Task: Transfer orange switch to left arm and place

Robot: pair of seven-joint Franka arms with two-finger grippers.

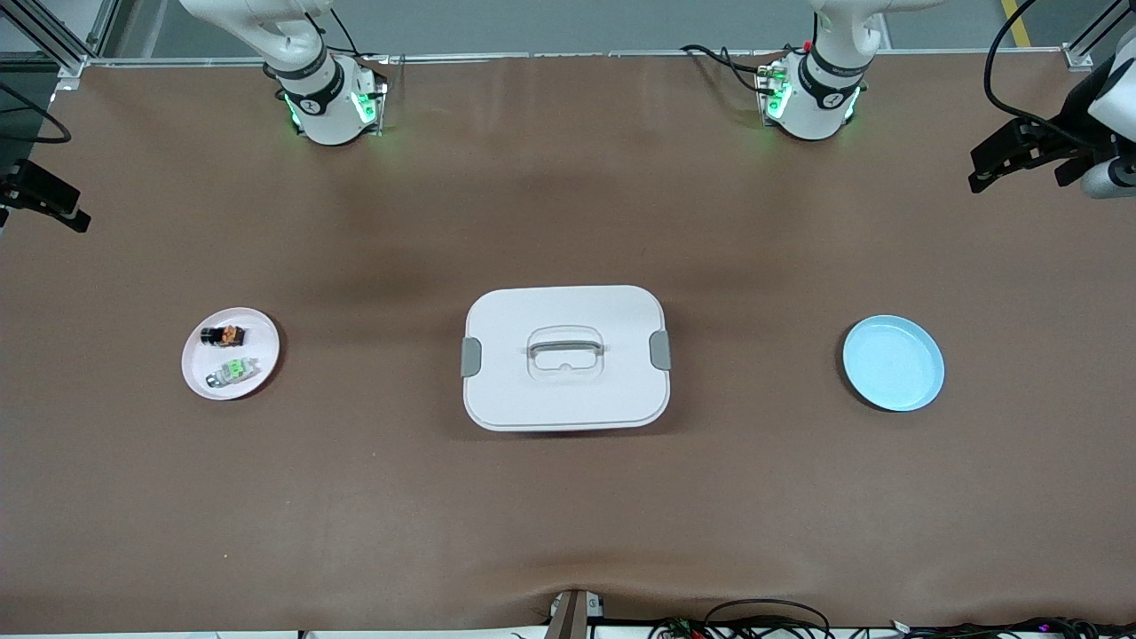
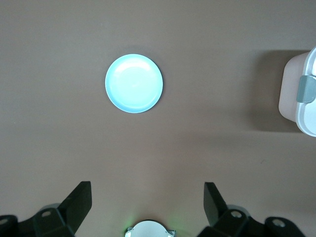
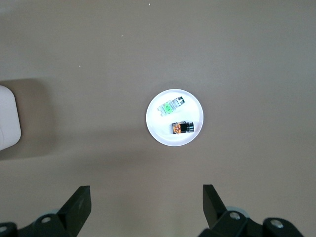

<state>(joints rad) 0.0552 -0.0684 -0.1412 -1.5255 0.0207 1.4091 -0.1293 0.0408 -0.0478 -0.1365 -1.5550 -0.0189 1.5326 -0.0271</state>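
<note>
Two switches on pink plate (image 1: 197, 368) toward right arm's end: orange switch (image 1: 223, 335), green-topped switch (image 1: 232, 369) nearer the front camera. White box (image 1: 565, 390) mid-table. Blue plate (image 1: 893, 363) bare. Left gripper (image 2: 147, 202) and right gripper (image 3: 146, 203) high over the table, jaws spread, holding nothing.

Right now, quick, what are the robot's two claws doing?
Left gripper: open, empty, above the round blue plate.
Right gripper: open, empty, above the round pink plate.

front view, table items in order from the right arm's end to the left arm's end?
pink plate holding the orange switch and green switch → box → blue plate
</note>
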